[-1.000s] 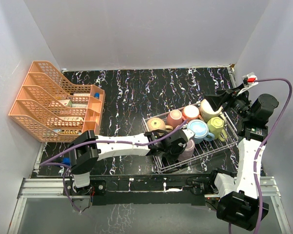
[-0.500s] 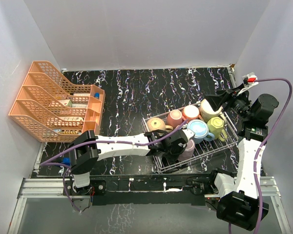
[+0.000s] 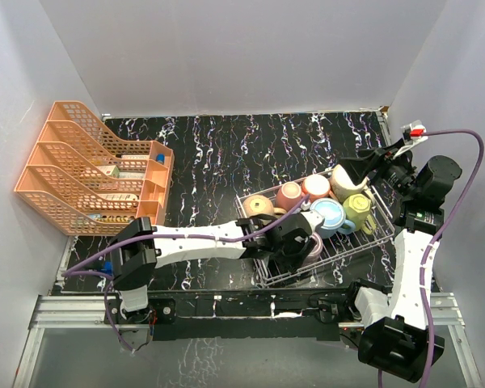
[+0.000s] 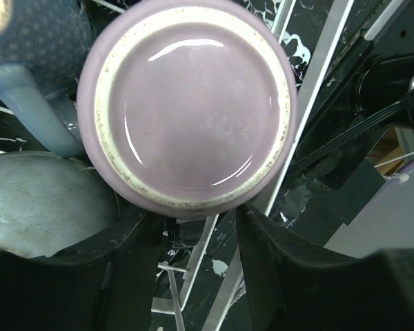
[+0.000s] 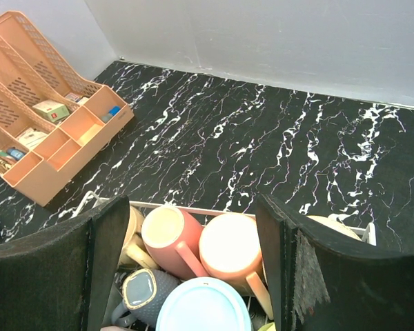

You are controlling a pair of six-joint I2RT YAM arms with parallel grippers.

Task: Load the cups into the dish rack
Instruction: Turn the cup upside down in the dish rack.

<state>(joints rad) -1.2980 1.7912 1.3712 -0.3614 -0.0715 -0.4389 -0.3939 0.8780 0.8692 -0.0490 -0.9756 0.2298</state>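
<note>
Mauve cup (image 4: 193,103) base-up in dish rack (image 3: 353,245), left pincer (image 4: 198,233) now closer over it (grip unclear)

Seen from above, a black, white-veined tabletop (image 3: 226,153) carries the white wire dish rack (image 3: 372,234) right of centre. In the rack we count a tan cup (image 3: 257,205), a pink cup (image 3: 288,195), a peach cup (image 3: 315,186), a pale yellow cup (image 3: 341,184), a blue cup (image 3: 329,214), a green cup (image 3: 357,208) and a mauve cup (image 3: 313,249). The left arm (image 3: 194,240) reaches across into the rack's near side, with the left gripper (image 3: 299,241) just beside the mauve cup. The right gripper (image 3: 360,171) hangs over the pale yellow cup at the far right corner. An orange tiered organizer (image 3: 81,174) stands far left, well apart from the rack.
</note>
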